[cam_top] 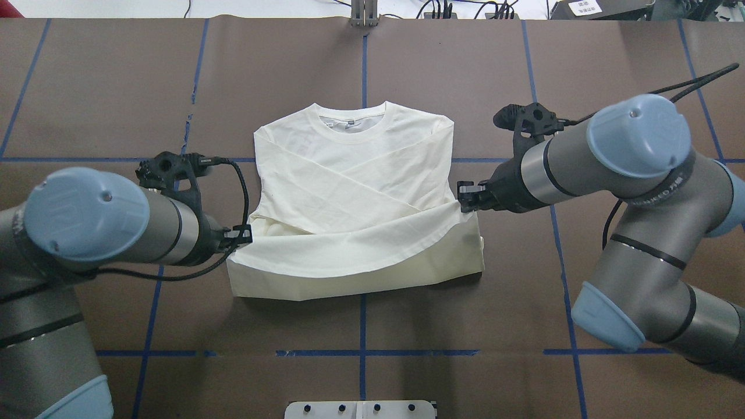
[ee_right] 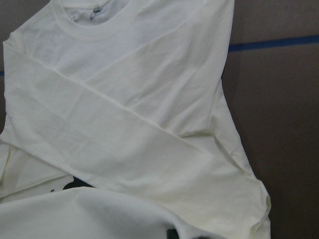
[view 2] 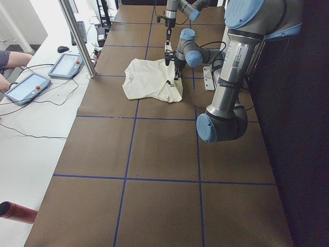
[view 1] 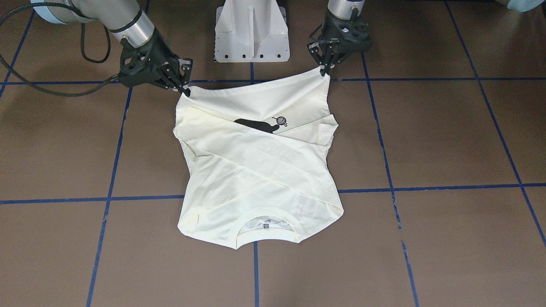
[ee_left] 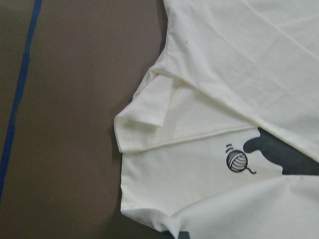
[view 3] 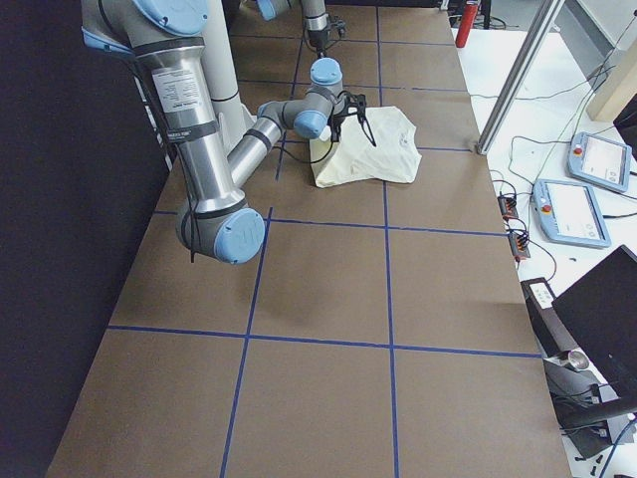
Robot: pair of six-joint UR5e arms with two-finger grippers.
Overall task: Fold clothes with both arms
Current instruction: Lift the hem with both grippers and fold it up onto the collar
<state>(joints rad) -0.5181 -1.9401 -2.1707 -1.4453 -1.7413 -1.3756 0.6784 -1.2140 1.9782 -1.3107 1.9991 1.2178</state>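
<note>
Table: brown top (view 1: 448,140), divided into squares by blue tape lines (view 1: 448,186); I look at it from the side across from the robot.
Shirt: cream long-sleeved shirt (view 1: 256,170) lies in the middle of the table, with the neck end toward me and the hem end toward the robot.
Collar: round collar (view 1: 273,235) is the nearest part, flat on the table, with a small label inside the opening.
Lettering: faint reddish letters (view 1: 301,203) show through the cloth just behind the collar; I cannot read them.
Sleeves: both sleeves (view 1: 256,149) are folded inward and cross each other over the body.
Cat print: part of the black cat print (view 1: 256,125) and a small yarn ball (view 1: 281,122) show just behind the crossed sleeves.
Hem: the hem edge (view 1: 256,83) is raised off the table and stretched between the two grippers.
Right gripper: right gripper (view 1: 185,89) is closed tight on one hem corner, fingers pinching the cloth.
Left gripper: left gripper (view 1: 324,70) is closed on the other hem corner in the same way.
Pedestal: white pedestal (view 1: 251,34) stands farthest, between the two arms.
</note>
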